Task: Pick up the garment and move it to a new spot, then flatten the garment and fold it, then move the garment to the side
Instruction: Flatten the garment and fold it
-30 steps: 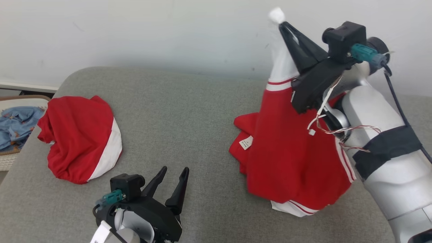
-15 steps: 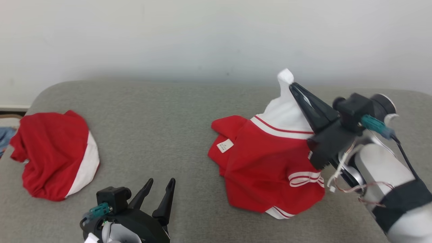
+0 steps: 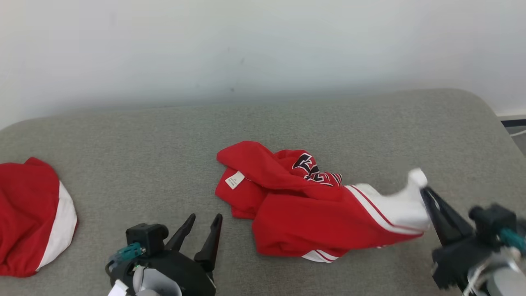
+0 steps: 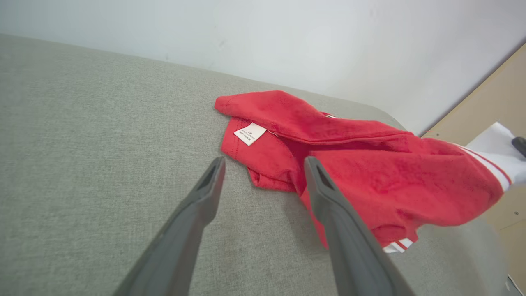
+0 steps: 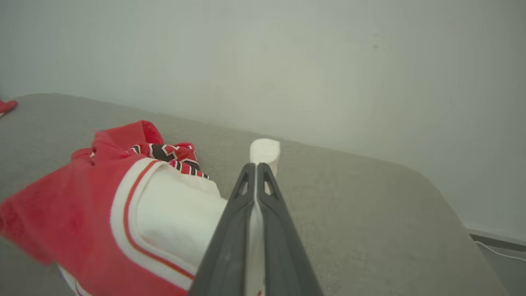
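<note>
Now the red garment [image 3: 312, 218] lies crumpled on the grey cushion [image 3: 144, 135], long axis running sideways: the right gripper [image 3: 424, 192] pinches its white hem tight, while the left gripper [image 3: 205, 218], spread and empty, sits nearest the labelled end

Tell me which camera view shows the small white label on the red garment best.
The left wrist view: the small white rectangular label sits large and unobstructed on the crumpled red fabric garment. The head view shows it smaller, near the garment's left edge. The right wrist view faces the garment's white-trimmed end instead.
</note>
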You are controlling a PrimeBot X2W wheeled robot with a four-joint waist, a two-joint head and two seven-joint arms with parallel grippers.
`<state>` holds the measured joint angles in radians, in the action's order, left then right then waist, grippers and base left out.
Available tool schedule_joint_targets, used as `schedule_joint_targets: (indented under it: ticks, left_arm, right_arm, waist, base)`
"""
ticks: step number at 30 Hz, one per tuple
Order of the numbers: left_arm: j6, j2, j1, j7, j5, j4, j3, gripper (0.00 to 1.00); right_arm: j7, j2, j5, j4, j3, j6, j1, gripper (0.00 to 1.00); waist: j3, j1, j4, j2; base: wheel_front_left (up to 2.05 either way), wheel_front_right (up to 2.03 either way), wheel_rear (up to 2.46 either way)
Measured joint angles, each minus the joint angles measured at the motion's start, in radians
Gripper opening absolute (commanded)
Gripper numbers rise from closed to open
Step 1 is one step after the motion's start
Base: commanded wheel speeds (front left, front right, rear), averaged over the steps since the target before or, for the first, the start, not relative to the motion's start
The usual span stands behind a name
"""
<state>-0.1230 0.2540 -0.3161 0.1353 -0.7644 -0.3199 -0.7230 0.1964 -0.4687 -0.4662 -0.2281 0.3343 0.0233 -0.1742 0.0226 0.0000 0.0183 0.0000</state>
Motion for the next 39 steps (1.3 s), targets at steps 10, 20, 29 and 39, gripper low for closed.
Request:
schedule_joint_targets:
  ticks: [10, 20, 29, 39]
  left_arm:
    - [0.002, -0.008, -0.081, -0.040, 0.009, -0.011, -0.016, 1.00]
    - [0.069, -0.016, -0.192, -0.109, 0.026, -0.094, -0.055, 1.00]
    - [0.149, 0.003, -0.357, -0.202, 0.066, -0.270, -0.092, 1.00]
    - [0.204, -0.010, -0.465, -0.228, 0.048, -0.400, -0.064, 1.00]
  right_arm:
    - [-0.050, -0.039, -0.034, -0.053, -0.032, -0.051, 0.122, 0.00]
    - [-0.084, -0.063, -0.021, -0.053, -0.054, -0.085, 0.109, 0.00]
    - [-0.109, -0.042, -0.019, -0.006, -0.022, -0.082, 0.042, 0.00]
    - [-0.126, -0.024, 0.002, 0.044, 0.008, -0.076, -0.022, 0.00]
  waist:
    - [0.036, 0.0000, -0.017, 0.0000]
    - [0.078, 0.0000, -0.025, 0.0001]
    - [0.117, 0.0001, -0.042, 0.0001]
    - [0.191, 0.0001, -0.085, 0.0001]
  base:
    - [0.00, 0.00, 0.00]
    - [0.00, 0.00, 0.00]
    - [0.00, 0.00, 0.00]
    - [0.00, 0.00, 0.00]
